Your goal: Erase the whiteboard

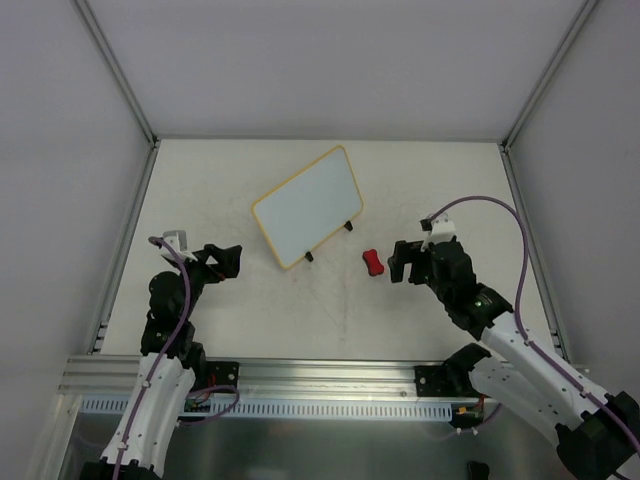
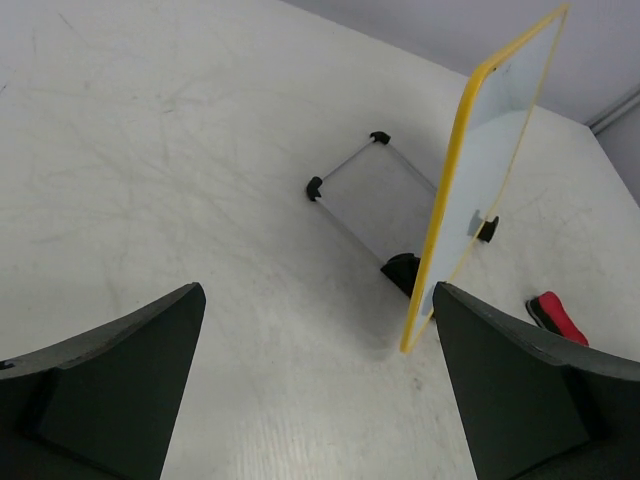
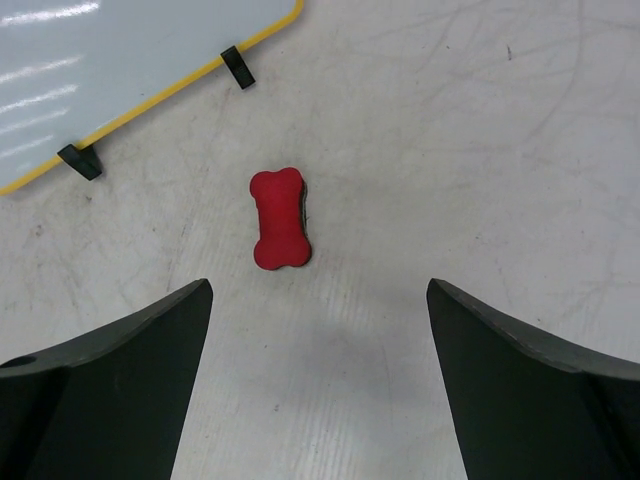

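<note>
The whiteboard (image 1: 306, 205), white with a thin yellow frame and two black feet, stands tilted at the table's middle. Its face looks blank. The left wrist view shows it edge-on (image 2: 480, 170), the right wrist view its lower edge (image 3: 130, 50). A small red bone-shaped eraser (image 1: 373, 263) lies on the table right of the board, just ahead of my right gripper (image 1: 400, 262), which is open and empty. The right wrist view shows the eraser (image 3: 279, 218) beyond the open fingers. My left gripper (image 1: 228, 262) is open and empty, left of the board's near corner.
The table (image 1: 200, 190) is pale and scuffed, walled by grey panels with metal posts at the back corners. A metal rail (image 1: 300, 375) runs along the near edge by the arm bases. The board's wire stand (image 2: 365, 190) rests behind it.
</note>
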Motion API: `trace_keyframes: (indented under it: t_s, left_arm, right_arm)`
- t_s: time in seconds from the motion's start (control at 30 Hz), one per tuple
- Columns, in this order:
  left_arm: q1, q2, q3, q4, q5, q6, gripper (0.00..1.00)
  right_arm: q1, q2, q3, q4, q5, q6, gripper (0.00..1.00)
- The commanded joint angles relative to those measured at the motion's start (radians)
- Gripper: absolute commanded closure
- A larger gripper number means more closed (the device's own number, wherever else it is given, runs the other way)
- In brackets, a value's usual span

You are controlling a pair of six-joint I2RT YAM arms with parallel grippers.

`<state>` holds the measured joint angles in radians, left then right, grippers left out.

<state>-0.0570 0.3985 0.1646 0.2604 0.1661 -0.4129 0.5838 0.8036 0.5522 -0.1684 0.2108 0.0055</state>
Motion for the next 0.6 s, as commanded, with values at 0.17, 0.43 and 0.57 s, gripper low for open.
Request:
trace_keyframes:
  t_s: [0.17,0.43,0.57]
  left_arm:
    - [0.008,-0.268,-0.099,-0.150,-0.134,-0.027,0.01]
    - [0.006,-0.228,-0.100,-0.145,-0.194,-0.043,0.01]
    - [0.006,-0.216,-0.105,-0.139,-0.209,-0.070,0.01]
  right_arm:
    - [-0.004,-0.129,-0.185,0.199,0.035,-0.071,0.06]
    - [-0.004,-0.158,-0.245,0.268,0.042,-0.095,0.05]
    - [-0.006,-0.139,-0.244,0.280,0.013,-0.091,0.05]
